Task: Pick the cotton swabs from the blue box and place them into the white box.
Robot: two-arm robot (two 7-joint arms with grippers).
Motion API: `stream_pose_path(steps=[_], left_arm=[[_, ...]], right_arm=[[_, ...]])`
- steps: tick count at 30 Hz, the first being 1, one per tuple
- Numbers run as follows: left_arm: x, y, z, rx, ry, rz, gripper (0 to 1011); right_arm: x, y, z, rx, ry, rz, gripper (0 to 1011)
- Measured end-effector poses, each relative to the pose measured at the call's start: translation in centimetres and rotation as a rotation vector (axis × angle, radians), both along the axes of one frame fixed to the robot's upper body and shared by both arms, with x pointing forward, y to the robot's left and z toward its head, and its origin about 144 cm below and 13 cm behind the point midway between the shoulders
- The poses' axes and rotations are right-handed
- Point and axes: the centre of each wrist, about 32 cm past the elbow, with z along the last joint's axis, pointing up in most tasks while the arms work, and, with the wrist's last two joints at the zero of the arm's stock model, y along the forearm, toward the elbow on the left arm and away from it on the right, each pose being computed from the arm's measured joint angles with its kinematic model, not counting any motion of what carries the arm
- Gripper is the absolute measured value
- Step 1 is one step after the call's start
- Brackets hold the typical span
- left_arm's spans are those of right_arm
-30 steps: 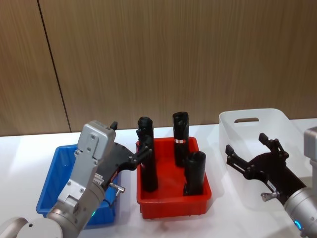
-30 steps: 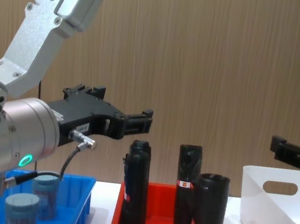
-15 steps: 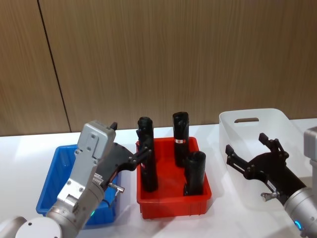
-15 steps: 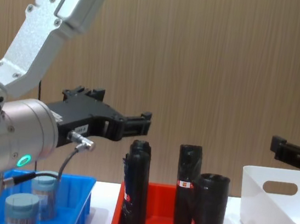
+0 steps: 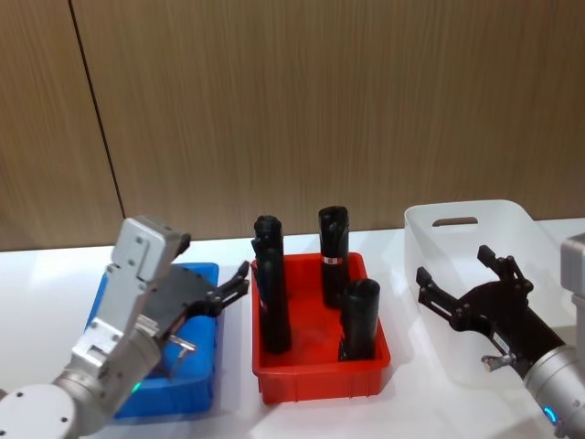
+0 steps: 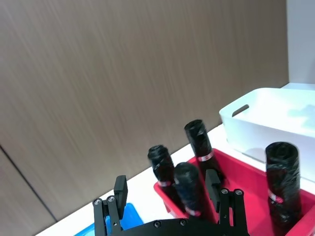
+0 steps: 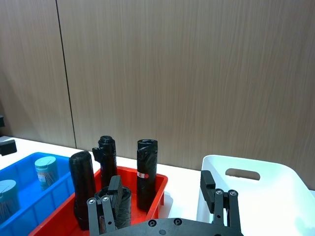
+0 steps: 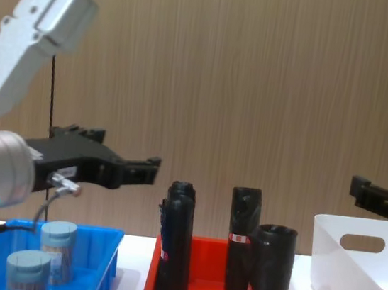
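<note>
**Left claw empty above the blue box, two tubs inside it**

The left gripper (image 5: 213, 256) hangs in the air with its fingers spread wide and nothing between them. From the chest view it sits well above the tubs, touching neither. Its tips point across toward the red bin (image 5: 320, 384).

Below it is the blue box (image 5: 203, 366), at the left end of the white table (image 5: 37, 293). The cotton swabs (image 8: 58, 238) stand in it, two clear tubs with pale lids, both upright and close together. The arm hides most of the box's inside from the head view.

Just beside the blue box sits the red bin, holding four black rolls (image 5: 358, 315), all standing. Two are near its left wall, one behind the other. Another stands at the back and the fourth stands nearer the front right.

The right gripper (image 5: 453, 263) is held up at the near left side of the white box (image 5: 512, 206), its fingers wide apart and empty too. The white box sits at the right end of the table, its handle slot in the far wall. I cannot see right down into it from any view. A wood-panelled wall (image 5: 320, 110) runs behind everything.
</note>
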Motion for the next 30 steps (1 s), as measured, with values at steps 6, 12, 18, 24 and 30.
stream_pose_path(steps=[6, 12, 18, 24, 30], left_arm=[[0.0, 1.2, -0.1, -0.019, 0.038, 0.026, 1004], [-0.3, 2.2, -0.3, -0.048, 0.089, 0.068, 1004], [-0.7, 2.7, -0.4, -0.077, 0.143, 0.106, 1004], [-1.0, 2.9, -0.6, -0.092, 0.211, 0.139, 1004], [-1.2, 2.9, -0.7, -0.095, 0.273, 0.171, 1004]], right_arm=[[0.0, 0.0, 0.0, 0.000, 0.000, 0.000, 1001], [0.0, 0.0, 0.0, 0.000, 0.000, 0.000, 1002], [0.0, 0.0, 0.0, 0.000, 0.000, 0.000, 1002], [0.0, 0.0, 0.0, 0.000, 0.000, 0.000, 1002], [0.0, 0.0, 0.0, 0.000, 0.000, 0.000, 1002]])
